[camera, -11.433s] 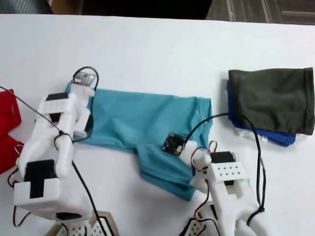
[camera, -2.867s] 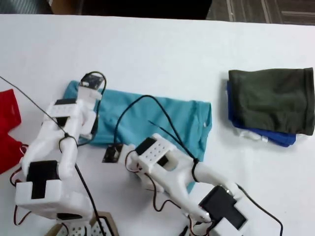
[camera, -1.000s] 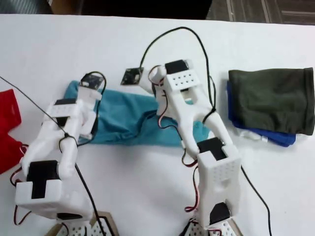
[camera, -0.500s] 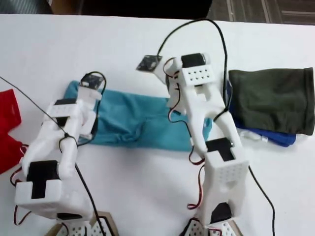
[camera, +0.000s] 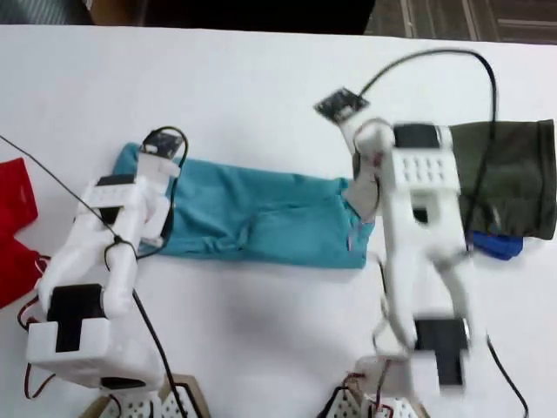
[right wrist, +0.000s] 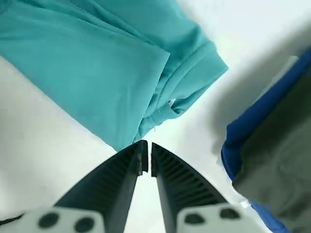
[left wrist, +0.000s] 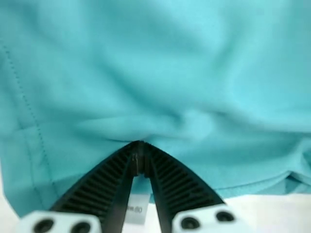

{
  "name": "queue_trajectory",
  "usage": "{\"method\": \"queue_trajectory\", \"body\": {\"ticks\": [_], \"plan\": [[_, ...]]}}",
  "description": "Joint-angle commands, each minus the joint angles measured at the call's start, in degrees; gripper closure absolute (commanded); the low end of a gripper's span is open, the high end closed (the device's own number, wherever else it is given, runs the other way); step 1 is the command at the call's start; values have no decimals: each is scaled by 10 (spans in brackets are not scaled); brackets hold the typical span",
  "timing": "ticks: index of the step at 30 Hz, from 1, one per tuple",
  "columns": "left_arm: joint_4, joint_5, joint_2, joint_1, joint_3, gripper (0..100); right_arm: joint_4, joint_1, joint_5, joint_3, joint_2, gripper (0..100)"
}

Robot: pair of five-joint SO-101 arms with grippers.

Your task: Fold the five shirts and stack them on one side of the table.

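teal shirt (camera: 261,218) is pinched in left gripper (left wrist: 139,160) jaws | right gripper (right wrist: 146,160) jaws are pressed together, empty, near its end

Table (camera: 261,78), white top. At the near edge, towards the left corner, the corner of a brown board (camera: 193,392) shows, the rest cut off. Beyond the far edge a dark strip of floor (camera: 261,13) runs along the middle. Grey striped flooring (camera: 461,17) lies towards the right corner. A brown box (camera: 113,10) stands towards the left corner.
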Motion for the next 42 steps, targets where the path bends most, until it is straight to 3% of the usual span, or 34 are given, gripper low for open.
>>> {"method": "queue_trajectory", "body": {"ticks": [1, 6, 10, 18, 21, 25, 30, 36, 42], "plan": [[-17, 6, -7, 4, 0, 970, -142, 24, 8, 231, -160, 977], [-13, 6, -10, 5, 0, 969, -333, 45, 7, 457, -170, 977], [1, 4, -13, 6, -23, 969, -434, 46, -19, 531, -169, 977], [227, 2, -11, -15, -243, 969, -446, 47, -51, 547, -184, 977], [272, -10, -9, -26, -314, 968, -447, 47, -49, 547, -184, 977], [256, -57, -6, -77, -346, 949, -447, 47, -49, 547, -184, 977], [229, -58, 55, -136, -342, 800, -445, 47, -49, 547, -184, 977], [236, -59, 177, -159, -413, 813, -444, 47, -50, 547, -184, 977], [297, -82, 309, -142, -597, 813, -444, 46, -50, 547, -184, 977]]}}
